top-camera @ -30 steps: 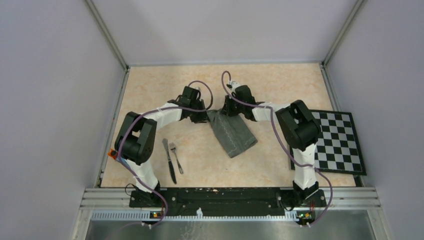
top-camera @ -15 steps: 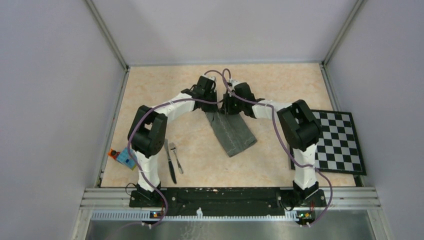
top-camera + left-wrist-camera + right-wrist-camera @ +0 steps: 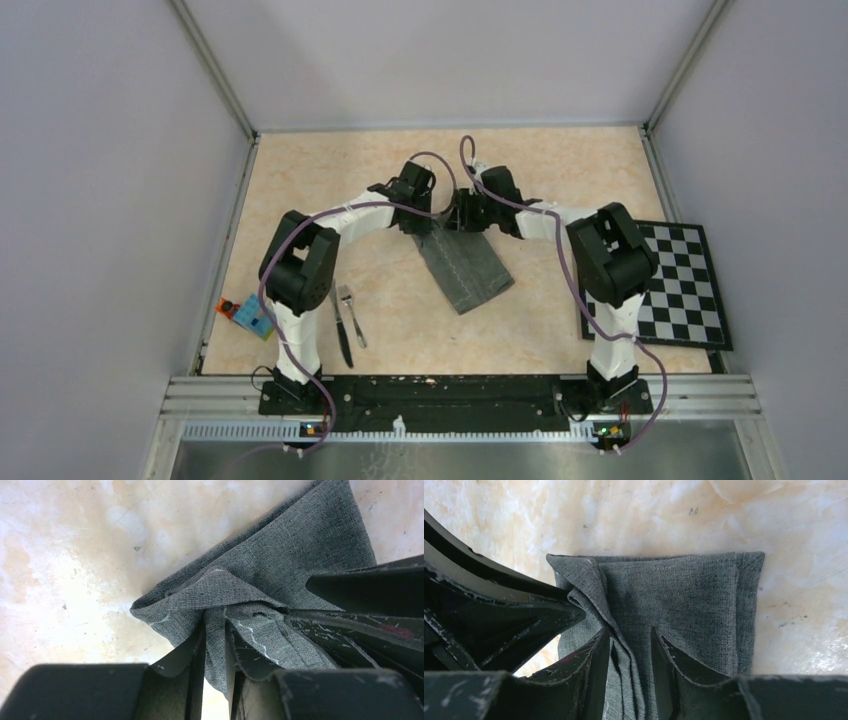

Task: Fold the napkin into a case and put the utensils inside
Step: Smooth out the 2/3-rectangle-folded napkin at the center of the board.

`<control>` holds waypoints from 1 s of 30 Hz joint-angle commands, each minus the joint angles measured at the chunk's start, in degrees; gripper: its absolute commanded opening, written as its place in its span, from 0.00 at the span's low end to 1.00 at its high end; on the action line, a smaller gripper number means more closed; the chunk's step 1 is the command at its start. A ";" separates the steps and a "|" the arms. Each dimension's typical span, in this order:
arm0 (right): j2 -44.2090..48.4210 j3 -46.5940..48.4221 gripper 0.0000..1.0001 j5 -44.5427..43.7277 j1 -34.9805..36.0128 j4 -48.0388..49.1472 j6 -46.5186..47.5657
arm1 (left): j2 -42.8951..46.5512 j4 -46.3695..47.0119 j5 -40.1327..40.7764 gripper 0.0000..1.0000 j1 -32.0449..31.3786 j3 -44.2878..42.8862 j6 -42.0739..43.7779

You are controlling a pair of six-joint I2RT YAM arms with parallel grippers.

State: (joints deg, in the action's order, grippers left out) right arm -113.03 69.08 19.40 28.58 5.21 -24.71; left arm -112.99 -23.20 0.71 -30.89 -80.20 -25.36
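The dark grey napkin (image 3: 467,272) lies folded into an oblong, slanted, in the middle of the table. Its far end is bunched between both grippers. My left gripper (image 3: 432,224) is shut on a raised fold at the far left corner; in the left wrist view (image 3: 215,625) the napkin (image 3: 285,560) is pinched in a narrow gap. My right gripper (image 3: 468,219) is part open over the far edge beside it; in the right wrist view (image 3: 630,635) the napkin (image 3: 679,590) lies loose beneath the gap. The silver knife (image 3: 340,322) and fork (image 3: 351,313) lie side by side to the left.
A black-and-white checkered board (image 3: 676,285) lies at the right edge of the table. A small orange and blue object (image 3: 244,314) sits at the left edge by the left arm. The two grippers are almost touching; the left fingers (image 3: 499,610) show in the right wrist view.
My left gripper has moved slightly right at the napkin's far end, close against the right gripper. The right gripper has shifted slightly right. The utensils have not moved.
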 commanded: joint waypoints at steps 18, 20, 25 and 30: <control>3.97 -1.14 0.31 3.08 -0.28 2.85 -1.00 | 4.03 1.02 5.39 0.30 0.08 1.18 1.04; 4.19 -1.18 0.30 3.40 -0.35 2.87 -1.24 | 2.76 0.83 5.76 0.30 0.05 0.58 1.17; 4.71 -1.52 0.29 3.64 -0.28 2.63 -1.39 | 0.86 1.28 4.46 0.29 0.03 0.22 0.90; 5.35 -1.79 0.29 4.02 -0.28 2.48 -1.67 | 0.80 1.86 4.36 0.26 -0.07 0.12 0.66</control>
State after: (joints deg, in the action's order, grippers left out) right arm -111.59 67.51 22.39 28.58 6.00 -25.80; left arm -112.38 -22.74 5.37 -30.85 -78.52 -25.10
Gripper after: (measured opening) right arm 0.291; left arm 0.287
